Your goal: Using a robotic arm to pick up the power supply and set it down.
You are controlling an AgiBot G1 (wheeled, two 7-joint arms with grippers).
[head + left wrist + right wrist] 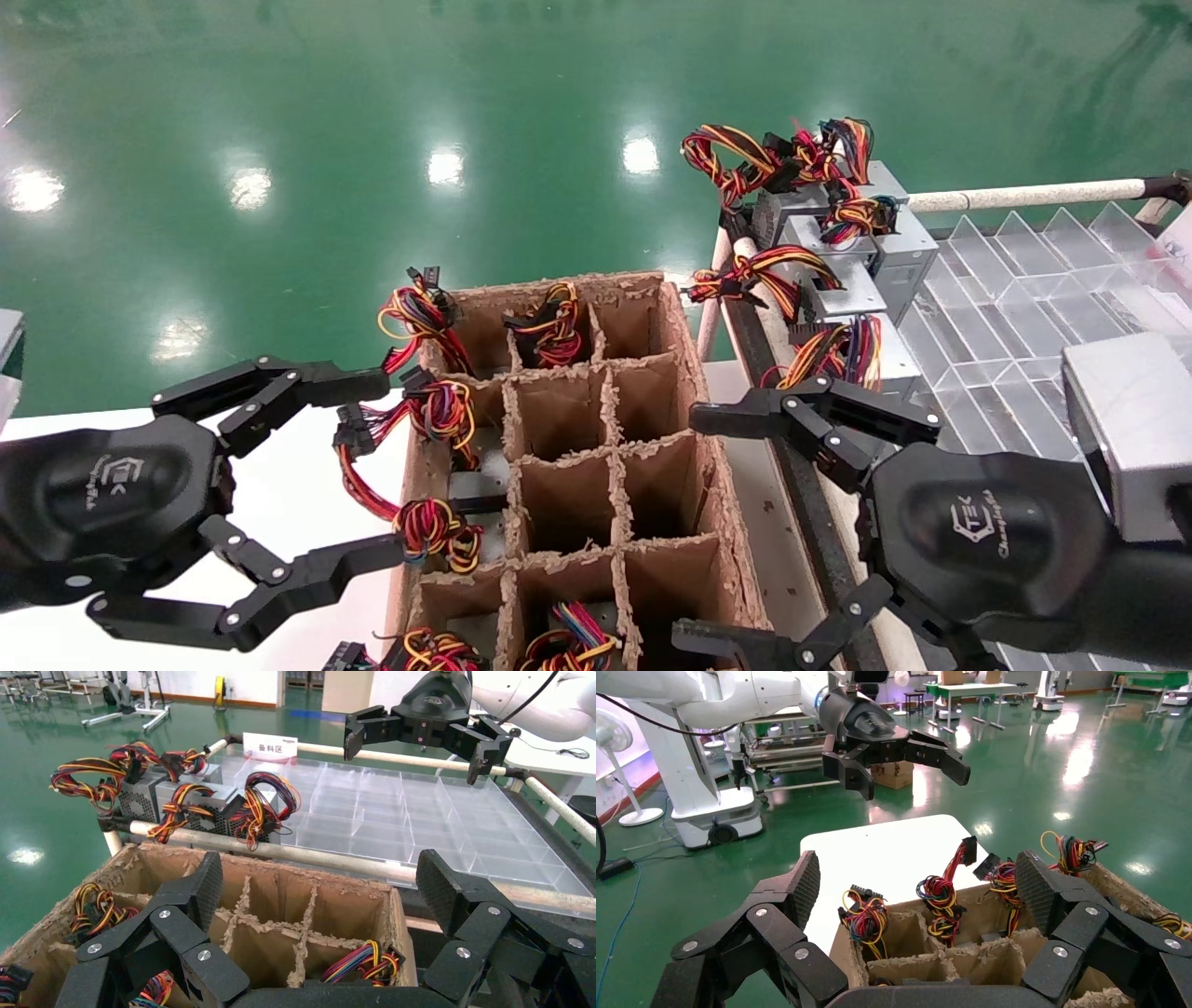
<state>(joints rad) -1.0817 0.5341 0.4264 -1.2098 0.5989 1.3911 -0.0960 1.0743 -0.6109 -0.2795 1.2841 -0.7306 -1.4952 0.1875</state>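
Right gripper: claw fingers spread wide, nothing between them. It hangs over the right wall of the cardboard divider box and the strip between that box and the rack.

Power supply: a silver-grey box with an orange, yellow, red and purple wire bundle. It sits just beyond the right gripper's far finger, on the near edge of the clear partitioned tray. In the head view that finger overlaps the bottom of the bundle; contact cannot be judged.

Further out from the same finger, more grey supplies with red-yellow-black bundles stand in a row along the tray edge. A white tube rail lies behind them.

Left gripper: fingers also splayed, empty. It is on the opposite side of the box, above the white table, and loose wire bundles from the box's left-hand cells hang between its fingertips.

The box's middle cells, between the two grippers, hold nothing visible. Wired units fill the left column, one far cell and the near row's middle cell.
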